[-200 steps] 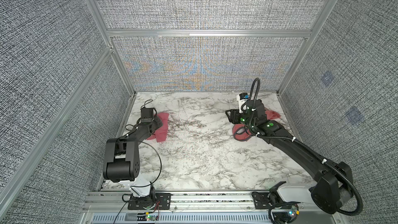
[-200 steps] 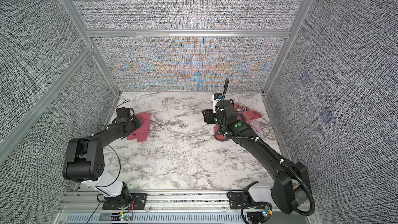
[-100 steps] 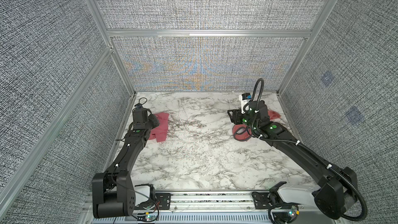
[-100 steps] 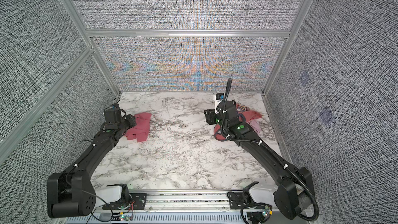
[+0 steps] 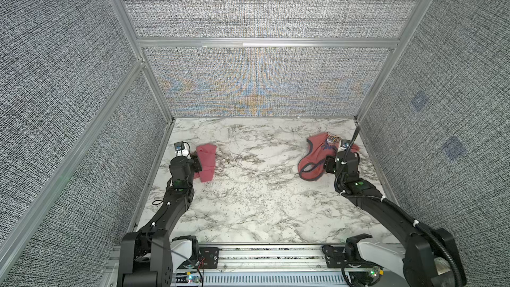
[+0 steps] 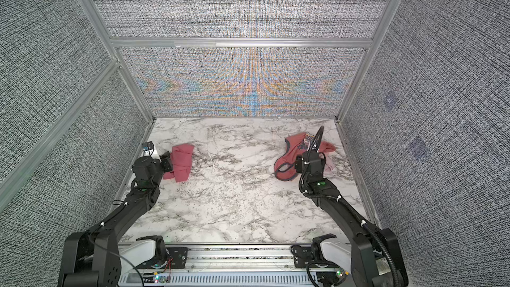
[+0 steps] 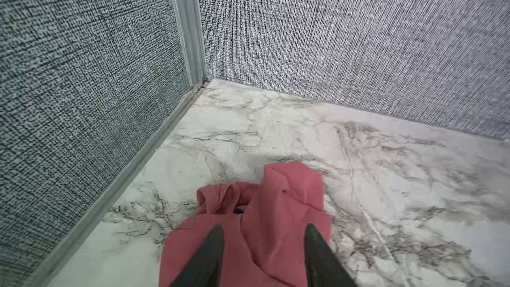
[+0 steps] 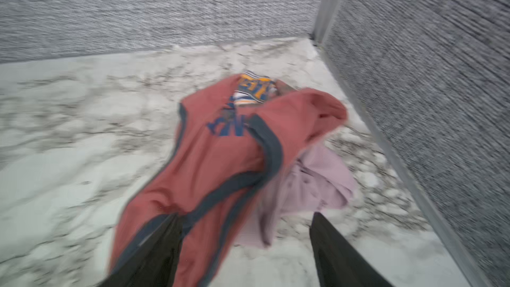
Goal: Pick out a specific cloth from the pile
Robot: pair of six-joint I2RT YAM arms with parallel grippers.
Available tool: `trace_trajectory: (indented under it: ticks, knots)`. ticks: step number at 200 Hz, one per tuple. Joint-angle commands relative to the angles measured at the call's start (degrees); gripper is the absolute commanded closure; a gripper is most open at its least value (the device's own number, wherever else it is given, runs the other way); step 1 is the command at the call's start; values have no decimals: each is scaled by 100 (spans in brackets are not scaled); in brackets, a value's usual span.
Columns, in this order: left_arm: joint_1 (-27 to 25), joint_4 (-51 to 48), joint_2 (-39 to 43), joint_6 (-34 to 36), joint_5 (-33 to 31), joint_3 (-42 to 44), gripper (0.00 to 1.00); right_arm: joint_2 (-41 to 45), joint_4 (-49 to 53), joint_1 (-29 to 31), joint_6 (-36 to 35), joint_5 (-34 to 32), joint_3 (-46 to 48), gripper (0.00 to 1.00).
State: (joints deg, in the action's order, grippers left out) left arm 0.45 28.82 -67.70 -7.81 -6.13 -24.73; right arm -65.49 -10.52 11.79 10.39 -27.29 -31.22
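Note:
The cloth [image 5: 207, 161] [image 6: 182, 164], a plain rose-red piece, lies crumpled on the marble near the left wall. My left gripper [image 7: 265, 230] [image 5: 196, 162] hovers at its near edge. It is open, and its dark fingers [image 7: 216, 240] stand apart over the cloth [image 7: 276, 216] without pinching it. The pile [image 5: 316, 155] [image 6: 292, 155] sits at the back right, with a salmon garment [image 8: 215, 161] edged in dark blue-grey on top and a pale pink piece [image 8: 317, 183] beside it. My right gripper [image 8: 244, 220] [image 5: 328, 164] is open at the pile's near side, one finger over the garment's edging.
A blue and yellow printed fabric [image 8: 254, 89] peeks out at the far end of the pile. Grey fabric walls on metal frames close in the table; the left wall [image 7: 82, 106] is close to the cloth and the right wall [image 8: 414, 106] close to the pile.
The left gripper's jaws have spread and its arm has swung out straighter, while the cloth stays put. The right gripper opened wider and drew back toward the pile's near right side.

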Motion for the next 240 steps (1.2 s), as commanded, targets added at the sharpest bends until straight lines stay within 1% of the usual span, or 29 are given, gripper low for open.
trace_trajectory:
  ticks: [1, 28, 47, 71, 80, 91, 104, 109, 120, 128, 141, 155, 172, 188, 199, 209, 218, 240]
  knots:
    - [2, 1234, -244, 611, -329, 280, 49, -46, -1466, -223, -181, -761, 460, 25]
    - [-1, 2216, -605, 650, -428, 758, 49, -252, -2828, -400, -639, -726, 1151, 23]
    - [-1, 2903, -804, 477, -395, 1082, 49, -574, -3907, -423, -981, -655, 1594, 23]
    - [0, 3922, -1080, 571, -143, 1532, 48, -1175, -5249, -452, -1087, -528, 1951, 23]
    - [-1, 4402, -1228, 654, -33, 1661, 48, -1445, -5673, -472, -1073, -370, 2012, 22]
    - [-1, 4864, -1447, 680, 31, 1797, 48, -1740, -5861, -476, -1147, -130, 1979, 22]
    - [-1, 5430, -1762, 742, 129, 1893, 47, -2153, -6137, -480, -1262, -45, 1889, 22]
    - [-1, 5525, -1852, 761, 195, 1912, 47, -2125, -5993, -476, -1233, -29, 1864, 21]
    - [1, 5672, -2054, 781, 240, 1896, 47, -1882, -5396, -611, -1052, 248, 1760, 21]
    - [5, 5764, -2147, 806, 258, 1877, 47, -1858, -5214, -716, -970, 431, 1698, 21]
    - [-1, 5415, -2039, 781, 309, 1797, 47, -2096, -5402, -804, -971, 668, 1688, 21]
    - [0, 5198, -2056, 803, 323, 1658, 46, -2463, -5932, -791, -1145, 809, 1696, 21]
    - [2, 5046, -2047, 863, 507, 1580, 44, -2231, -5067, -900, -1000, 1076, 1464, 21]
    - [0, 4942, -2046, 934, 673, 1531, 37, -2326, -5048, -1082, -942, 1500, 1374, 19]
    - [-1, 4895, -2054, 987, 824, 1498, 32, -2302, -4896, -1132, -916, 1604, 1325, 8]
    - [-3, 4870, -2050, 992, 859, 1483, 25, -2320, -4915, -1167, -896, 1673, 1314, 5]
    - [1, 4902, -2063, 992, 859, 1489, 21, -2306, -4872, -1179, -888, 1708, 1303, 1]
    - [1, 4888, -2063, 993, 863, 1480, 11, -2316, -4819, -1239, -860, 1861, 1269, 1]
